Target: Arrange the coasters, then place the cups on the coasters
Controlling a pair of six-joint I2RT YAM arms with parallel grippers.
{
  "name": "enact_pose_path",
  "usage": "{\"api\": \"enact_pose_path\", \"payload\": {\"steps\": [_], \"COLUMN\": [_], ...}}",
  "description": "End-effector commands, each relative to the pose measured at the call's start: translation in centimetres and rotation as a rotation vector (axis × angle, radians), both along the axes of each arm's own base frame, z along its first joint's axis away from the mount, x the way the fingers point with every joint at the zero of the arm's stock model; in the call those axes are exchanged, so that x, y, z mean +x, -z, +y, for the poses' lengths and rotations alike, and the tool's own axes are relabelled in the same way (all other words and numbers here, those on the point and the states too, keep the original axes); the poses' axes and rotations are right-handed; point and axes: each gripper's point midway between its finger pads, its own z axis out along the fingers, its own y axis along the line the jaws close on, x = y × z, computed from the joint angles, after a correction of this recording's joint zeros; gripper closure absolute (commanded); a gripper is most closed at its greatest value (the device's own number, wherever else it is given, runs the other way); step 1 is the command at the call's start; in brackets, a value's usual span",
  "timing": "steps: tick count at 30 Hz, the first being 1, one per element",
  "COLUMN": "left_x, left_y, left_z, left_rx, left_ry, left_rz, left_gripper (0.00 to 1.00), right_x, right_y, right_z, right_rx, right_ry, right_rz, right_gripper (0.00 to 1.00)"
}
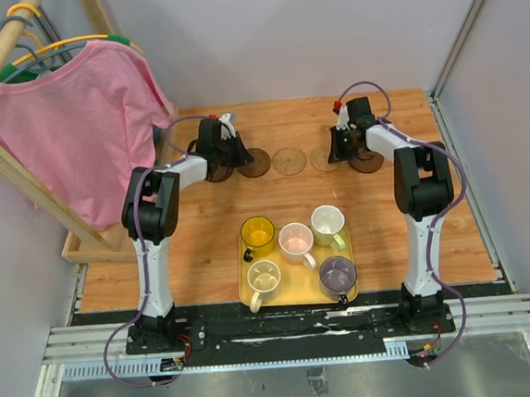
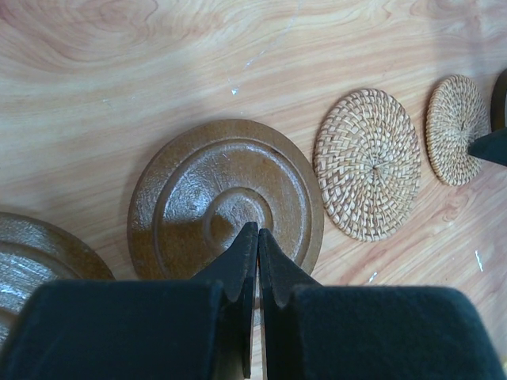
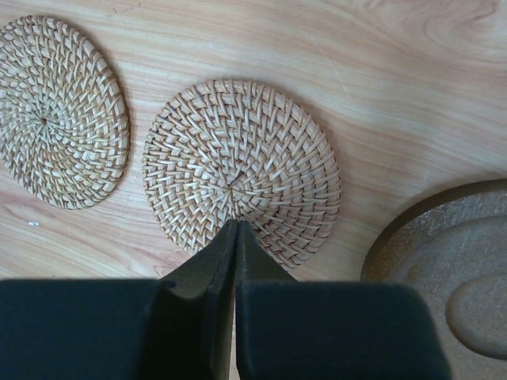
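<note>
Both pairs of jaws are pinched fully shut and grip nothing. The left jaws point down at a dark brown coaster [image 2: 226, 198], the right jaws at the middle of a woven tan coaster [image 3: 242, 170]. Closed tips like these look meant for nudging the discs along the counter [image 1: 205, 250] rather than lifting them. Whether either pair presses on its coaster or hangs just above it cannot be told.

All five coasters lie in a row across the far side of the counter: dark, dark, woven, woven, dark. They are near one another but apart, so the arranging looks close to done. The five cups [image 1: 296, 239] sit bunched on a yellow tray [image 1: 301, 286] near the arms' bases, well apart from the row, none on a coaster yet.

From above, the left arm [image 1: 149, 255] hides most of the leftmost coaster [image 2: 32, 253] and the right arm [image 1: 416, 232] covers part of a woven one. Each wrist view cuts off a dark coaster at the frame edge.
</note>
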Motion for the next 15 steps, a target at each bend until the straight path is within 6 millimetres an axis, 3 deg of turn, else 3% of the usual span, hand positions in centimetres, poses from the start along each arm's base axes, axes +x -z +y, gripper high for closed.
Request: {"api": "enact_pose_path", "payload": {"steps": [1,8,15], "left_x": [-0.1,-0.4,-0.8], "left_y": [0.5,1.2,1.9], "left_z": [-1.0,-1.2,-1.7], "left_rx": [0.010,0.018,0.022], "left_ry": [0.038,0.040,0.047], "left_rz": [0.003,0.021,0.040], "left_gripper": [0.94,0.94,0.94], "right_x": [-1.0,0.3,1.2], "right_y": [-0.2,-2.1,-5.4], "right_z": [-0.7,0.3,3.2], "right_rx": [-0.064,-0.021,0.026], "right_ry": [0.012,-0.014,-0.097], "right_rz": [0.015,-0.028,-0.091], "right_gripper": [0.99,0.98,0.97]}}
